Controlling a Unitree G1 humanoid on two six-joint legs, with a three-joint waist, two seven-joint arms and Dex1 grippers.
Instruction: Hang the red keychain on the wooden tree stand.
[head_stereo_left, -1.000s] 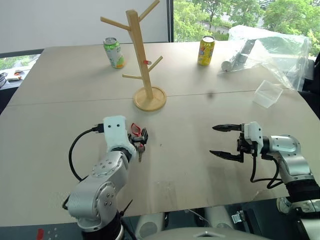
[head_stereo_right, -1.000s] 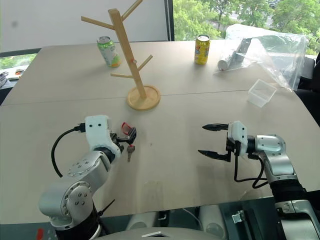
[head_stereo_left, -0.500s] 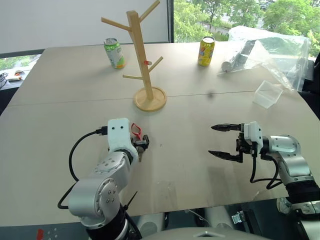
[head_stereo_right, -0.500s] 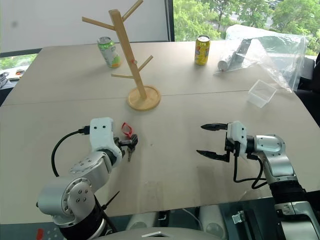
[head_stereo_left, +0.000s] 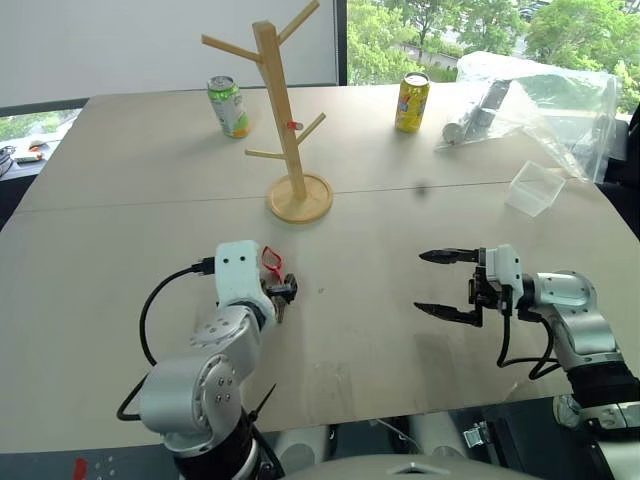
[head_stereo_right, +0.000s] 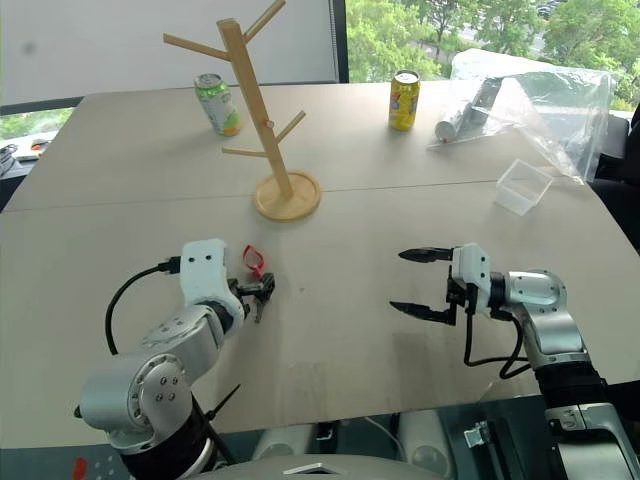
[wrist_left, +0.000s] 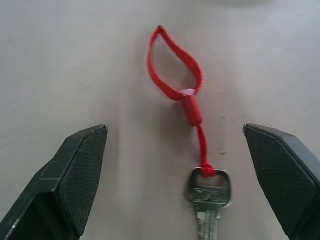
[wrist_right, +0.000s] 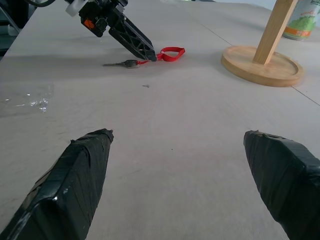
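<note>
One broad tan worktop (head_stereo_left: 120, 230) carries everything, with a seam running across it from side to side. At its far right corner lies a crumpled clear plastic bag (head_stereo_left: 545, 95) with a dark cylinder inside, the largest loose thing here. The wooden tree stand (head_stereo_left: 285, 110) rises upright on the seam, roughly midway along it, its round disc base flat on the surface and its pegs angled upward; a small red dot sits on the pole. A green can (head_stereo_left: 228, 105) stands toward the far edge, left of the stand, and a yellow can (head_stereo_left: 411, 101) stands toward the far edge, right of it. A small clear plastic tub (head_stereo_left: 536, 187) rests near the right edge.

The left claw (wrist_left: 175, 165) is tipped down over the near left part of the worktop, its two black fingers spread wide to either side of the red keychain (wrist_left: 175, 70) without touching it. The right claw (head_stereo_right: 420, 283) hangs above the near right part, pointing toward the left, fingers likewise spread and holding nothing.

The keychain lies flat on the worktop, well short of the stand's base, red loop toward the stand and the metal key (wrist_left: 209, 200) toward the near edge.
</note>
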